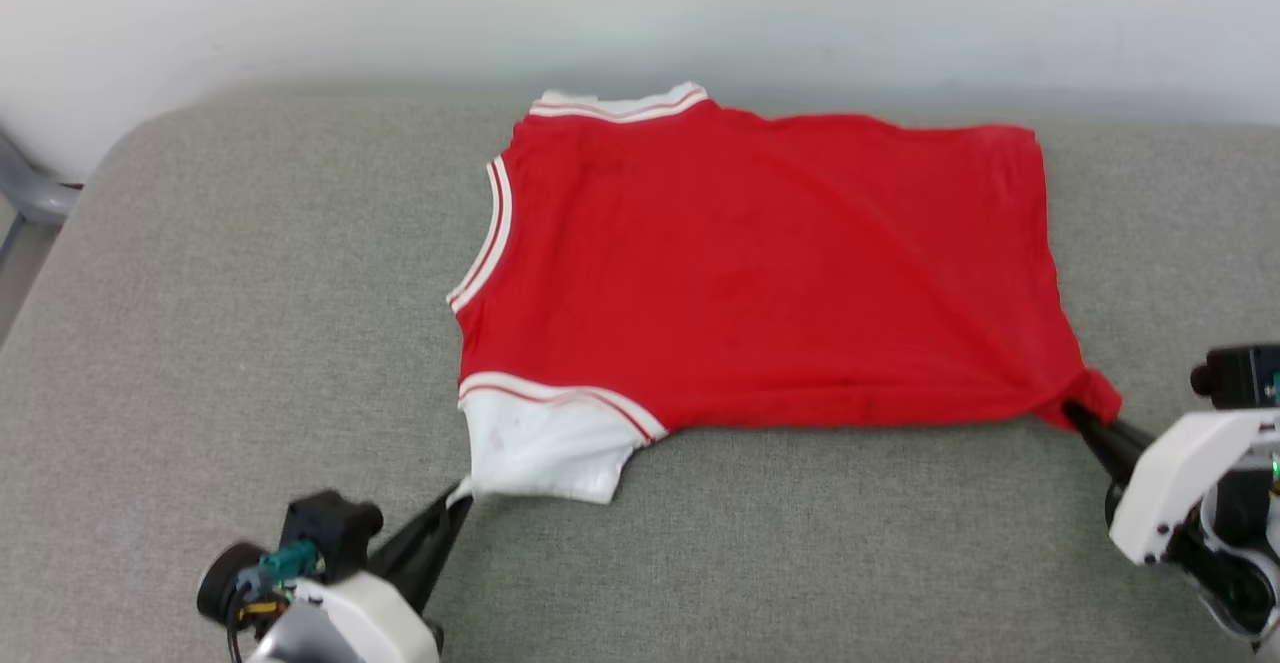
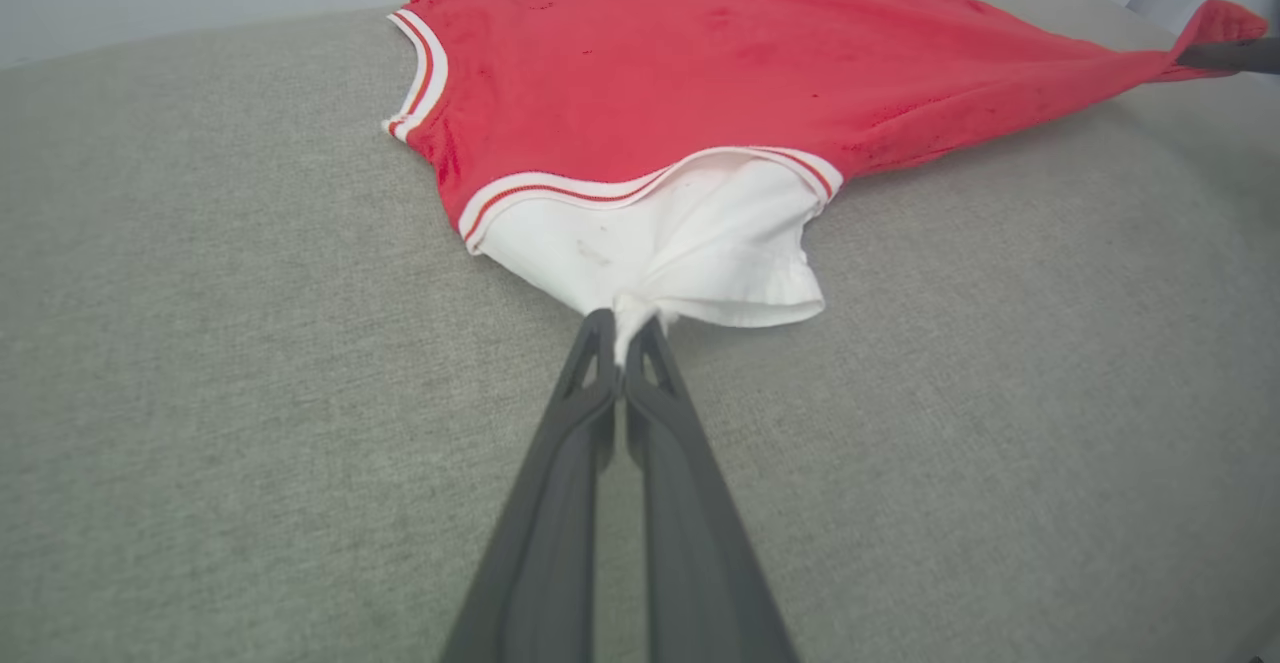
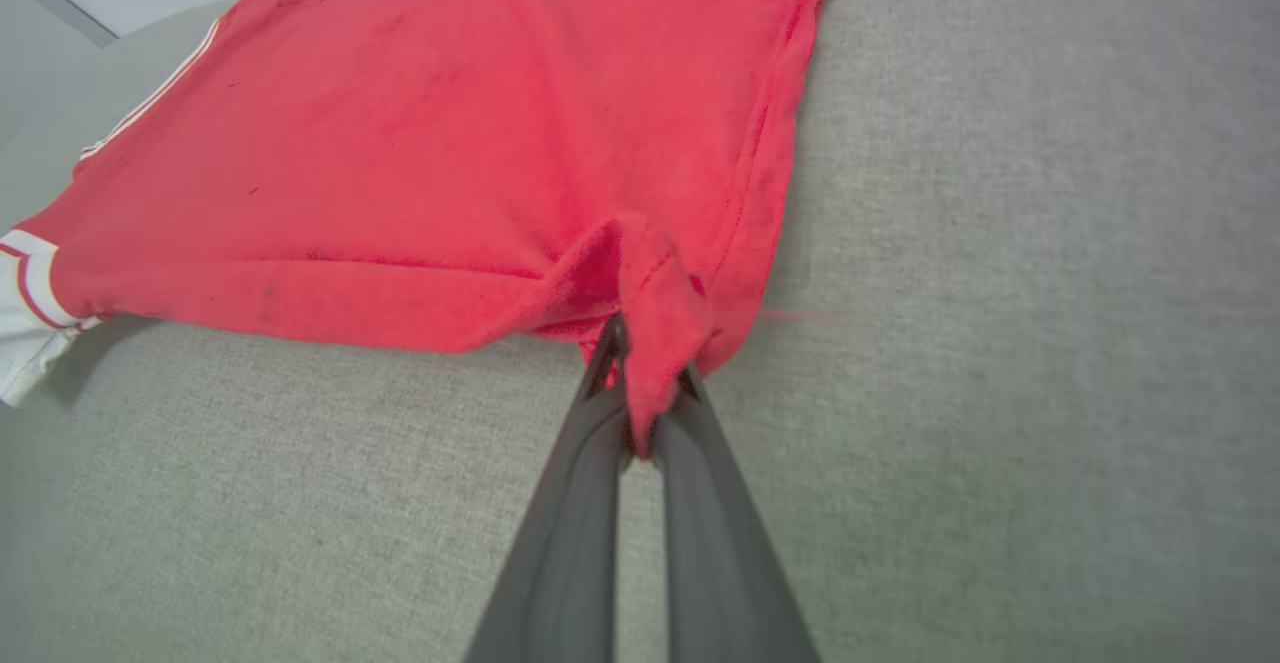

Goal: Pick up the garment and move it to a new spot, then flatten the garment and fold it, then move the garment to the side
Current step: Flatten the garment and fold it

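The shirt (image 1: 760, 263) lies spread on the grey cushion (image 1: 250, 293). Our left jaws are clenched on its white sleeve (image 2: 680, 243), our right jaws on the red hem corner (image 3: 655, 293). We should draw both apart evenly and low, so the near edge goes taut and wrinkles smooth out.

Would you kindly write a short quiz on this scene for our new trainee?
1. True or false: the red jersey T-shirt with white short sleeves lies bunched in a heap on the grey fabric cushion.
2. The left jaws are shut on: A) the cushion; B) a white sleeve; C) nothing.
3. Fill in: the right jaws pinch a ___ corner of the hem.
Key: 1 false, it lies spread out; 2 B; 3 red.
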You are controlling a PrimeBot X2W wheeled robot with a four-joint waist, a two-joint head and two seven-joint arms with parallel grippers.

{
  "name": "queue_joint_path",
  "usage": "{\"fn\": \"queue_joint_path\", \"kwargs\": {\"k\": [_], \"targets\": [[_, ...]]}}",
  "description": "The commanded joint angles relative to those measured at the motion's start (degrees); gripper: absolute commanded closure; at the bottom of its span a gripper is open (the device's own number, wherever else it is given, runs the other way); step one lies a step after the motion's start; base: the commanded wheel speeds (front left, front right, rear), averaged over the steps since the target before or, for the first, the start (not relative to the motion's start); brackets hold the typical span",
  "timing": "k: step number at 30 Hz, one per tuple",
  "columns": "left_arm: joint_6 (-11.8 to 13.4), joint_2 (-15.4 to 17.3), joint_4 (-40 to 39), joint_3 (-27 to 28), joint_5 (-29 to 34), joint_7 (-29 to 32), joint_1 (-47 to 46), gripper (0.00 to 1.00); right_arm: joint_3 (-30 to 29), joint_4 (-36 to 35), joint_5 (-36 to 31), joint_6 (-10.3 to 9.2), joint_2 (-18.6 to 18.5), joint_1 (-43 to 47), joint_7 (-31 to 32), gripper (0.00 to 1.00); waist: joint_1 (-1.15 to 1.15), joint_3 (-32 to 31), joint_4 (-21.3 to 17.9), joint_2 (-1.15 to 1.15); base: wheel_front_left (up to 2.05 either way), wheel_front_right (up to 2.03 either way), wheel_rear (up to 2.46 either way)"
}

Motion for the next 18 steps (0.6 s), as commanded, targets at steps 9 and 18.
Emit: {"fn": "queue_joint_path", "kwargs": {"k": [9, 18], "targets": [[0.50, 3.87, -7.80, -0.17, -4.70, 5.76, 10.51, 1.00, -0.47, -5.64, 6.59, -0.08, -3.29, 10.76, 5.12, 1.00, 0.01, -4.71, 0.04, -0.01, 0.00, 0.00, 0.00], [1.02, 9.01, -15.81, 1.44, -11.52, 11.84, 19.44, 1.00, -2.78, -12.58, 7.58, -0.09, -6.97, 19.70, 9.03, 1.00, 0.01, -7.56, -0.06, -0.01, 0.00, 0.00, 0.00]]}}
